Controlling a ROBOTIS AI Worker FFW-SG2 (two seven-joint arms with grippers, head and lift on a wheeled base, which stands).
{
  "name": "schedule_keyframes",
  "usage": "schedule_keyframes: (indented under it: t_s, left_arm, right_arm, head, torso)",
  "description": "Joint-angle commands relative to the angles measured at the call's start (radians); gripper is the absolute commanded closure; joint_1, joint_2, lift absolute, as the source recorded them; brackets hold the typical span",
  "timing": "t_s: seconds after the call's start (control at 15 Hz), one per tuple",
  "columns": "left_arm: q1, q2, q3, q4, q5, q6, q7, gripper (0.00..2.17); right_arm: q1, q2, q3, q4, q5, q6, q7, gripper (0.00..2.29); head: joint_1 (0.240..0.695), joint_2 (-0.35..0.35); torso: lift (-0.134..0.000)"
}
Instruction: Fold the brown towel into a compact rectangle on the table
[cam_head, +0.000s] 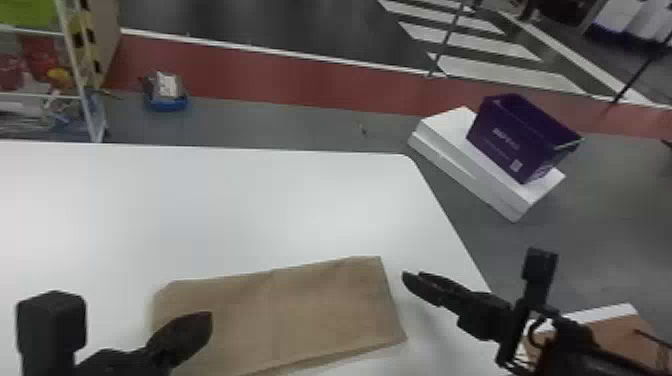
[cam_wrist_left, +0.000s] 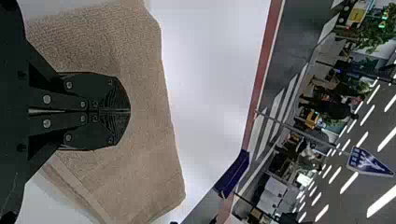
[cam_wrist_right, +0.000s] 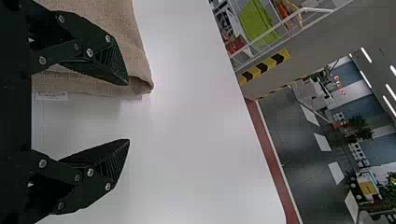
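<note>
- So the brown towel (cam_head: 290, 310) is on the white table (cam_head: 200, 210), on the part nearest the robot, lying as a longish, slightly skewed rectangle. Head view has it running between the two grippers, with its right end near the table's right edge.
- Left wrist view gets you the close-up stuff: the nubby weave, plus a band along one edge where layers stack up. There's also a blue sign (cam_wrist_left: 366, 162) hanging in the room behind.
- Right wrist view adds a little white label (cam_wrist_right: 51, 95) poking out from under the towel's edge, and a corner that's curled a bit, with a small dark hollow in it.
- Head view gives you the floor past the table: a purple bin (cam_head: 520, 135) sitting on a white box (cam_head: 445, 130), and a rack (cam_head: 75, 65) off to the left.
- Left gripper (cam_head: 206, 320): closed, fingers pressed flat together over the towel's left part, no cloth between them as far as I can see. Can't tell if the tips touch the towel.
- Right gripper (cam_head: 406, 279): partly open and holding nothing, just beside the towel's right end. In its wrist view, one finger overlaps the towel near that curled corner, the other's over white tabletop.
</note>
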Motion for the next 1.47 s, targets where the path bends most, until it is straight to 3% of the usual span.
schedule_keyframes:
  t_s: [0.0,0.8,1.4]
  left_arm:
    - [0.011,-0.004,0.012,-0.01,-0.008,0.016,0.003,1.82]
    - [0.013,-0.004,-0.004,-0.008,-0.12,0.065,0.034,1.82]
    - [0.013,-0.004,0.054,-0.005,-0.133,0.075,0.034,1.82]
  right_arm:
    - [0.0,0.0,0.003,0.0,0.0,0.0,0.0,0.54]
    - [0.002,0.0,-0.003,-0.025,-0.015,0.034,0.018,0.54]
    - [0.0,0.0,0.003,-0.035,-0.017,0.037,0.018,0.54]
  head:
    - [0.695,-0.35]
    - [0.695,-0.35]
    - [0.695,-0.35]
  torso:
    - [-0.124]
    - [-0.124]
    - [-0.124]
